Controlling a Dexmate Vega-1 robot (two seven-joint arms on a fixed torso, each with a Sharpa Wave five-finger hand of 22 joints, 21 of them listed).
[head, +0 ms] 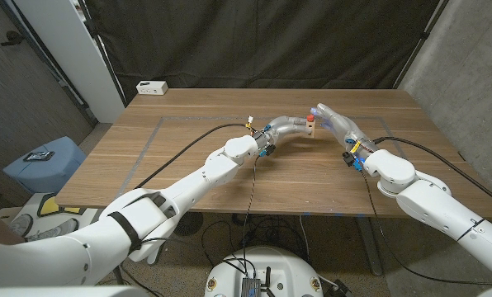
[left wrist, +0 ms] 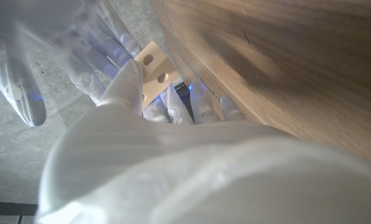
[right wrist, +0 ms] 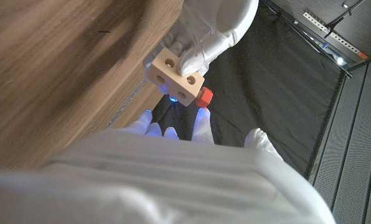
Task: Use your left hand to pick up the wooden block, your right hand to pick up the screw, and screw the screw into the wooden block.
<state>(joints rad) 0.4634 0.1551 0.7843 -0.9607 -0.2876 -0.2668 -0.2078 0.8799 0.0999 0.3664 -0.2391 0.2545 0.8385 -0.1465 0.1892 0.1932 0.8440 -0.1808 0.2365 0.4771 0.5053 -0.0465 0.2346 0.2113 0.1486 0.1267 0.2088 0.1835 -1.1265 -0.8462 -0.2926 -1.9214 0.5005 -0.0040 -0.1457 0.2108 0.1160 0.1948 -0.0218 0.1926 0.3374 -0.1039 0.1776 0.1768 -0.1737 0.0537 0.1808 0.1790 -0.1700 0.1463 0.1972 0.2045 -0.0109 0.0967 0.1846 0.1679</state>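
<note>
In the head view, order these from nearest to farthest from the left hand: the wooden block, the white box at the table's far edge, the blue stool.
1. wooden block: at the left hand, gripped in its fingers, mid table.
2. white box: far-left corner of the table.
3. blue stool: on the floor, beyond the table's left edge.

White rounded arm shells, black cables, translucent-gloved left hand (head: 286,129), right hand (head: 335,120)

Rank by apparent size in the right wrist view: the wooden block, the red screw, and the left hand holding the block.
1. left hand, clearly the largest of the three as seen here.
2. wooden block, held in that hand's fingers.
3. red screw, a small part showing at the block's side.
</note>
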